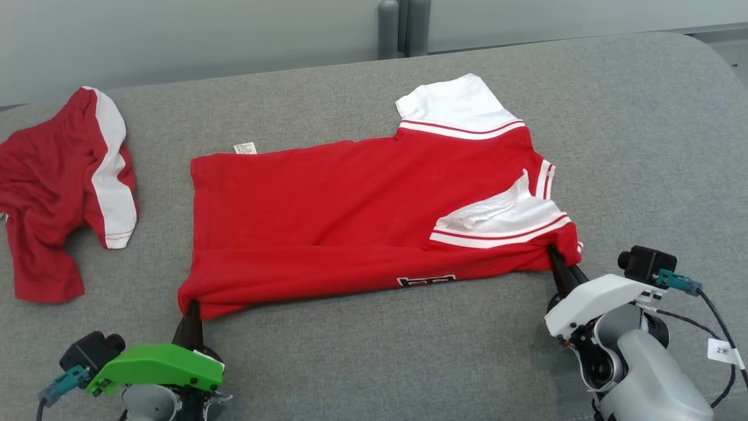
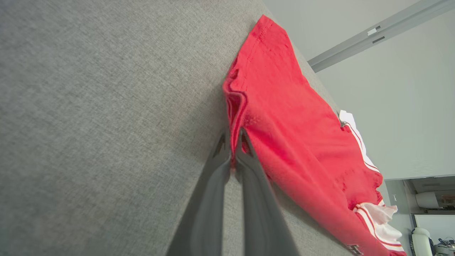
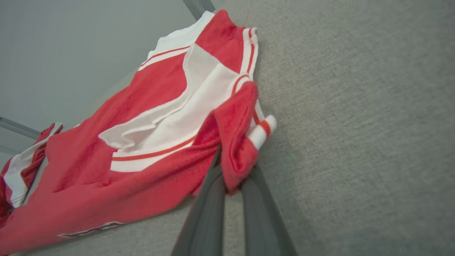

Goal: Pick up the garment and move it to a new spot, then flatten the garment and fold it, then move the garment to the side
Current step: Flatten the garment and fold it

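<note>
One garment (image 1: 350, 216) tight in left end effector (image 1: 191, 307) and right end effector (image 1: 552, 252); head-view label (image 1: 245, 148).

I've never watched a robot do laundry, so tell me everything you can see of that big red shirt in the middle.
The shirt is red, seemingly soft knit, with white sleeves banded in red and white, a small white label at the far hem and a print half hidden at the near edge. It lies spread sideways on the grey surface. The left pincer nips its hem corner, the right pincer its shoulder end, both shut.
</note>
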